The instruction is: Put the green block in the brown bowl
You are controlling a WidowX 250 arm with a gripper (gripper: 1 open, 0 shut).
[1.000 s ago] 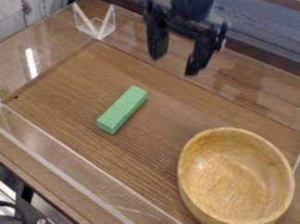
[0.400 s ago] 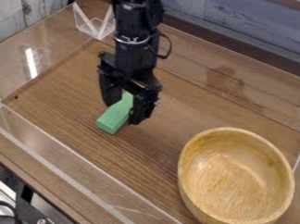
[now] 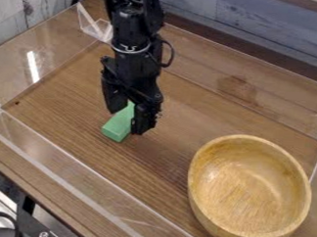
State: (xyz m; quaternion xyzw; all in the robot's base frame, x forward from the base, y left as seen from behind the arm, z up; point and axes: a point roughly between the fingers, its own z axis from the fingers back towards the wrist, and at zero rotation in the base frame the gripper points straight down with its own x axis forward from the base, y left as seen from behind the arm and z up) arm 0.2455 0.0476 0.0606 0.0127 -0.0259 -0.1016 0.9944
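On the wood-grain table [image 3: 240, 104], inside its low clear plastic walls, the small flat bar of matte bright green, the green block [image 3: 116, 125], lay left of centre with its long axis running diagonally. The black end effector [image 3: 130, 115] pointed straight down over it with its two fingers spread wide, one on each side of the block's upper end, so that only the lower end showed below them. No finger could be seen pressing on the block; nothing was gripped yet.

Well apart, at the lower right corner, sat the large round shallow bowl of light tan wood with a thick rim, the brown bowl [image 3: 300, 180], with nothing in it.

By its look the block was a rigid, light solid piece, wood or foam, that would neither bend nor crush under a firm pinch. Its matte faces probably offered decent friction, so slipping seemed a small risk. The sensible hold was across the narrow width, on the two long side faces, as the fingers were already set. They stood toward one end rather than at the middle, though, so the free end might droop or swing on the lift; being so light, it would likely stay put. The bowl's wide mouth made the drop forgiving.
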